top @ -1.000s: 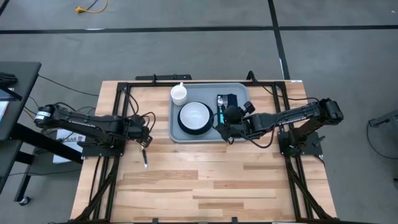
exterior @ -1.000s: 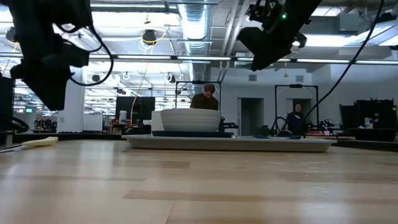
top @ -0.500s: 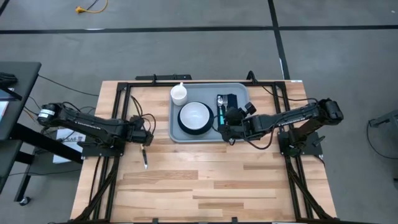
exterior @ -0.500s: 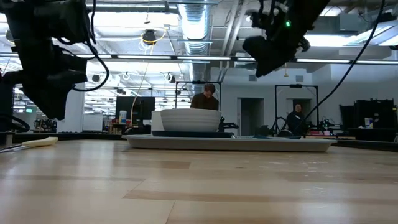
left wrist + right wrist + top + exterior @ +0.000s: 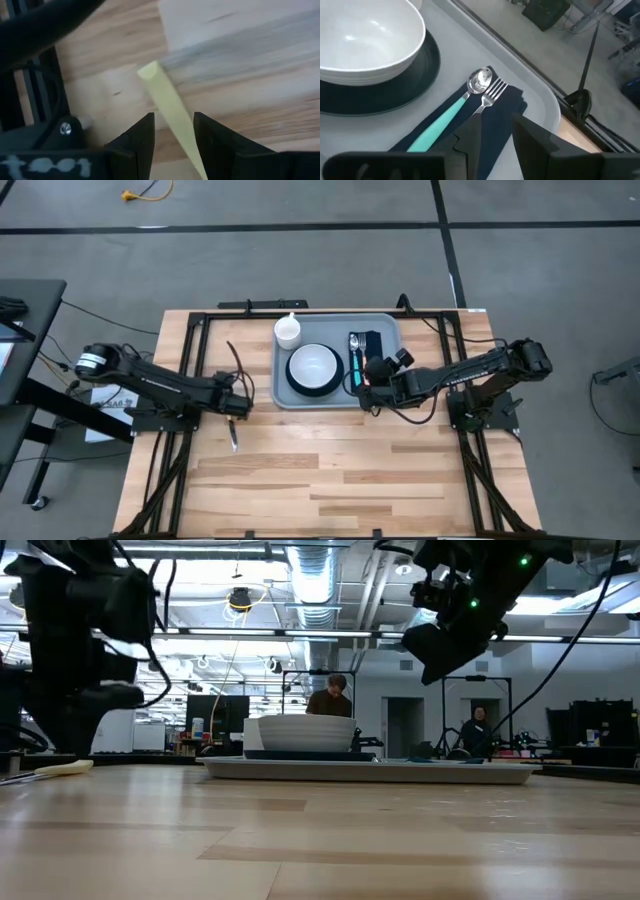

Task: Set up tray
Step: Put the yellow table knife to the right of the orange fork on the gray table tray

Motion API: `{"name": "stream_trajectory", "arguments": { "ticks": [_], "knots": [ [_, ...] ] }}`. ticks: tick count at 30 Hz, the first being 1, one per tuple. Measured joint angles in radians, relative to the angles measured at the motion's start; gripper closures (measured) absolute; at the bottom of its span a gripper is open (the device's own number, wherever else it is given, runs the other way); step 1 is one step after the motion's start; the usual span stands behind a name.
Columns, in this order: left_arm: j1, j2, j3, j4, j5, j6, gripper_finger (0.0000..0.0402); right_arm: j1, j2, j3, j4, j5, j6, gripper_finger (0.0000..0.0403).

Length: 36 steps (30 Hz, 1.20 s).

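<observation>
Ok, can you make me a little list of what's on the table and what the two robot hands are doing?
tray: light blue-grey tray at the table's far middle
on tray: white bowl on dark plate; white cup; spoon and fork on navy napkin
off tray: pale yellow knife on the wood
left hand: open, astride the knife
right hand: open, empty, above the napkin

Left gripper [image 5: 236, 408] and right gripper [image 5: 362, 393] both lowered.
</observation>
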Motion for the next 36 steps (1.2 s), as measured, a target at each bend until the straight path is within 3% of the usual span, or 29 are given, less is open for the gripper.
{"name": "stream_trajectory", "arguments": {
  "ticks": [9,24,30,36],
  "knots": [
    [0.0,0.072,0.001,0.032,0.012,-0.006,0.0276,0.0,0.0,0.0,0.0,0.016,-0.026,0.0301],
    [0.0,0.086,0.0,0.11,0.024,0.03,0.0276,0.0,0.0,0.0,0.0,0.016,-0.026,0.0301],
    [-0.001,0.191,0.008,0.173,0.023,0.049,0.0276,0.0,0.0,0.0,0.001,0.016,-0.026,0.0301],
    [-0.021,0.252,0.043,0.12,-0.004,0.059,0.0277,0.0,0.0,0.0,0.0,0.016,-0.026,0.0301]
  ]
}}
